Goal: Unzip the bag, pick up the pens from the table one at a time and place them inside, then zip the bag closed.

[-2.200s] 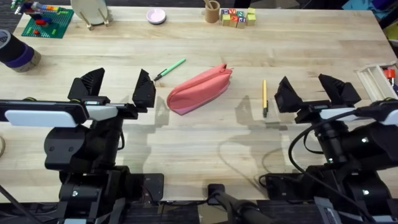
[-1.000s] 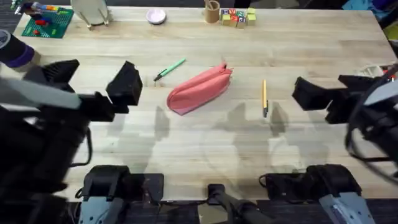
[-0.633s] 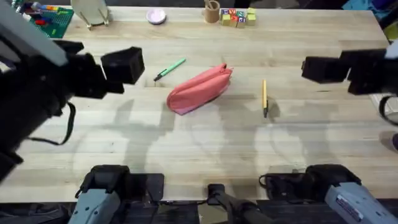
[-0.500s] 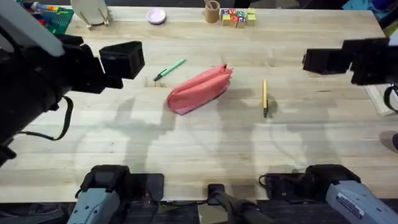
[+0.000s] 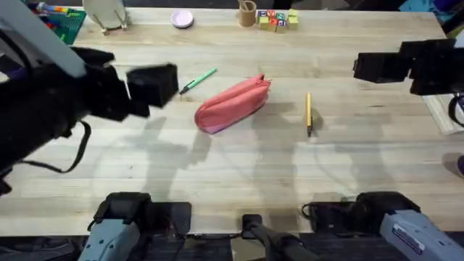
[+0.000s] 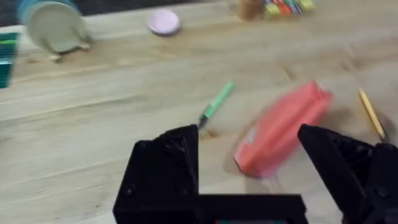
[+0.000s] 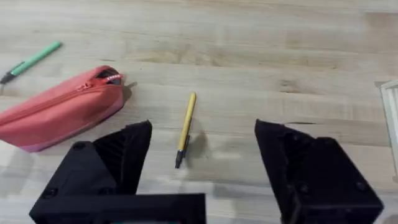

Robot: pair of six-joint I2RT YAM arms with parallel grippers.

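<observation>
The coral-pink bag [image 5: 232, 104] lies slantwise at the middle of the table [image 5: 239, 167], its zipper shut as far as I can see. The green pen [image 5: 198, 80] lies just left of it, the yellow pen [image 5: 308, 112] to its right. My left gripper [image 5: 129, 72] hangs open above the table, left of the green pen. In the left wrist view the gripper [image 6: 247, 134] frames the bag [image 6: 280, 127] and the green pen [image 6: 216, 103]. My right gripper [image 5: 404, 61] is open, high at the right; in its wrist view the yellow pen [image 7: 185, 127] and the bag [image 7: 62, 109] lie below.
Along the far edge stand a green baseplate with bricks [image 5: 54, 25], a wooden stand [image 5: 105, 14], a pink dish [image 5: 182, 18], a wooden cup [image 5: 248, 13] and letter blocks [image 5: 277, 19]. A clear case [image 7: 390, 102] sits at the right edge.
Both arms have risen from low near their bases and swung forward. The left gripper has drifted right, closer to the green pen. Bag and pens lie as before.
</observation>
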